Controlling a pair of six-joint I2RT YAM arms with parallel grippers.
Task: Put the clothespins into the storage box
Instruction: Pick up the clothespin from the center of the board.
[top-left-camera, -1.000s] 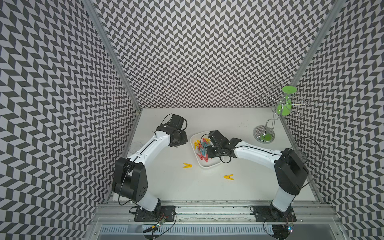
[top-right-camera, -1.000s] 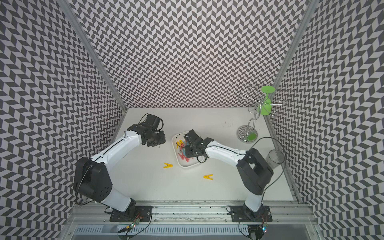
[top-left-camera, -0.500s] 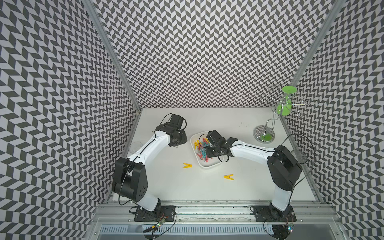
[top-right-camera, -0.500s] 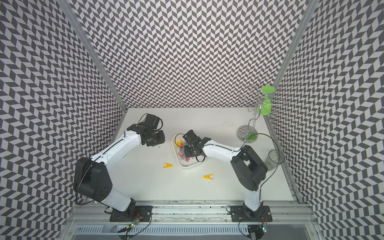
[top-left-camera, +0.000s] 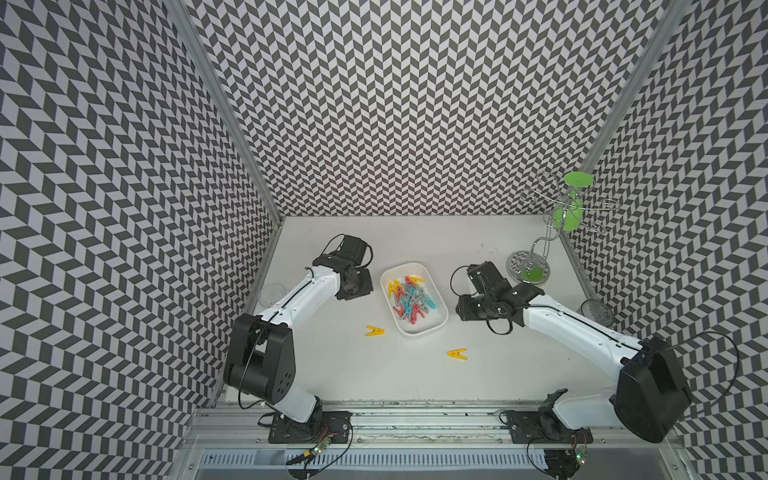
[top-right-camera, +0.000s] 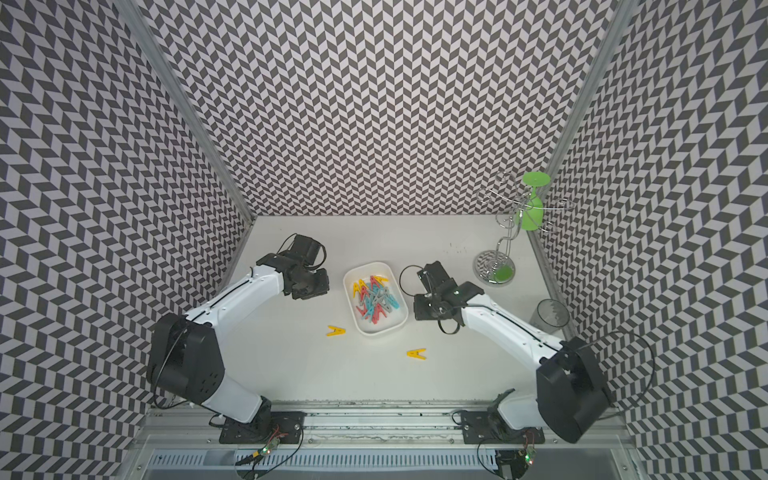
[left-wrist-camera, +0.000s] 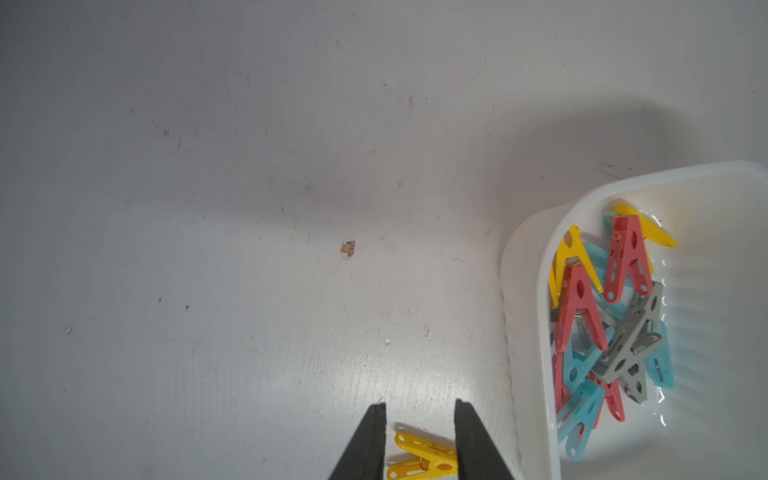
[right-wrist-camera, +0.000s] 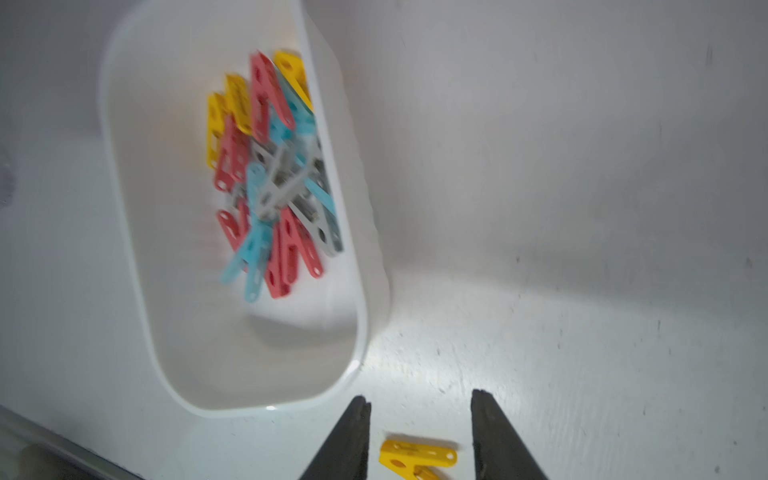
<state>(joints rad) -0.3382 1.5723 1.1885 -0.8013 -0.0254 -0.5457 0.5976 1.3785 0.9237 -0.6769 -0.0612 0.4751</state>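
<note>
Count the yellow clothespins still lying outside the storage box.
2. One yellow clothespin lies on the table left of the storage box; another yellow clothespin lies in front of it. None appears hidden.

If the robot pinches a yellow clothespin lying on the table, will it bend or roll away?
Probably neither. The yellow clothespin looks like hard plastic, likely stiff. It lies flat, A-shaped, so it should slide, not roll.

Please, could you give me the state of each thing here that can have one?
storage box: upright, partly filled.
clothespins in the box: piled together.
two yellow clothespins: lying loose on the table, outside the box.
left gripper: open, empty.
right gripper: open, empty.
green glass: hanging upside down on the wire rack.
clear cups: standing upright.
</note>
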